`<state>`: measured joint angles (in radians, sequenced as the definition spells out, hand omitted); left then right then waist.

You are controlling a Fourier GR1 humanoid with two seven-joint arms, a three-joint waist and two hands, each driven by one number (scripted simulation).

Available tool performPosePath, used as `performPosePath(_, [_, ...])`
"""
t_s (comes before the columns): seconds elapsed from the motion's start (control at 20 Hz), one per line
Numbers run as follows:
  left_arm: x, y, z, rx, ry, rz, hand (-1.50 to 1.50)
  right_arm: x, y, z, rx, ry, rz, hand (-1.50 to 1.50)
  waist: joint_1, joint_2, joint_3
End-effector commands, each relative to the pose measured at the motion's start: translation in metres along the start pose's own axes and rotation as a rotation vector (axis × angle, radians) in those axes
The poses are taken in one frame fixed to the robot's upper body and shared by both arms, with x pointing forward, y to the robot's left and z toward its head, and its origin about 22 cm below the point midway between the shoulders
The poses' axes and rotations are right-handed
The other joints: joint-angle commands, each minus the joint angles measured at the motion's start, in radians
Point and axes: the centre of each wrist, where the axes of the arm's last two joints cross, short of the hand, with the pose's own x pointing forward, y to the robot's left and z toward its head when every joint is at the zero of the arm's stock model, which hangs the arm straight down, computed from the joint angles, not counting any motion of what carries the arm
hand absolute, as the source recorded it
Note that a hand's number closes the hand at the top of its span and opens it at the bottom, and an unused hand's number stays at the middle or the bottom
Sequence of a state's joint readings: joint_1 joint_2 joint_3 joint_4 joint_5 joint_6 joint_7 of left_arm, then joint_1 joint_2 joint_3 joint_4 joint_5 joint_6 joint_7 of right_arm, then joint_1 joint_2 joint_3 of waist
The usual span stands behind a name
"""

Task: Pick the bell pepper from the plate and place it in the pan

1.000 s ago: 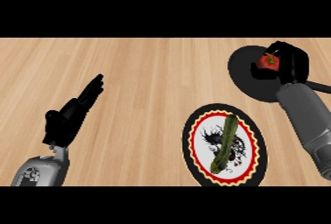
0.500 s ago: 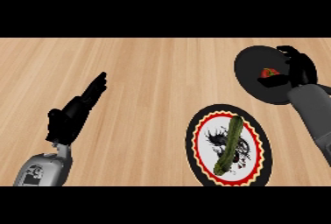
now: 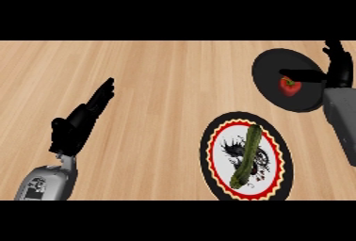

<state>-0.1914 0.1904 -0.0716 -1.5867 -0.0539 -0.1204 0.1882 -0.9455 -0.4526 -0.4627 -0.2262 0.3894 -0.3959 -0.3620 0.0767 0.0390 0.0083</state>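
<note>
The red bell pepper (image 3: 290, 85) lies inside the black pan (image 3: 274, 70) at the counter's (image 3: 160, 70) two o'clock. The right robot hand (image 3: 338, 63) sits just beside it at three o'clock, fingers relaxed and apart, holding nothing. The left robot hand (image 3: 78, 122) rests spread at eight o'clock. A zucchini (image 3: 246, 156) lies on the patterned plate (image 3: 210, 141).

Pepper (image 3: 289, 85), red, sits in the pan (image 3: 272, 70), near its middle. Right hand (image 3: 338, 63) just right of the pan, over its rim, fingers straight, not touching the pepper. Plate (image 3: 211, 151) below and left of the pan, apart from it; a long green vegetable (image 3: 247, 156) lies on it. Left hand (image 3: 80, 120) far left of the pan, open, resting.
</note>
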Motion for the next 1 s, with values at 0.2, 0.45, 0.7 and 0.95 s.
performPosePath(0.2, [0.008, -0.005, 0.0, 0.006, 0.0, -0.003, 0.0, -0.042, -0.047, 0.005, 0.062, -0.018, -0.26, -1.5, -0.017, -0.01, -0.002])
performPosePath(0.45, [-0.006, 0.007, 0.008, 0.042, 0.015, -0.015, 0.0, -0.081, -0.056, 0.03, 0.091, -0.105, -0.337, -1.5, -0.03, -0.016, -0.003])
performPosePath(0.7, [-0.006, -0.001, 0.008, 0.03, 0.016, 0.0, 0.0, -0.109, -0.063, 0.05, 0.082, -0.18, -0.355, -1.5, -0.039, -0.022, -0.004])
performPosePath(0.95, [-0.011, 0.006, 0.001, 0.041, 0.049, -0.001, 0.0, -0.138, -0.051, 0.082, 0.108, -0.183, -0.38, -1.5, -0.056, -0.028, -0.006])
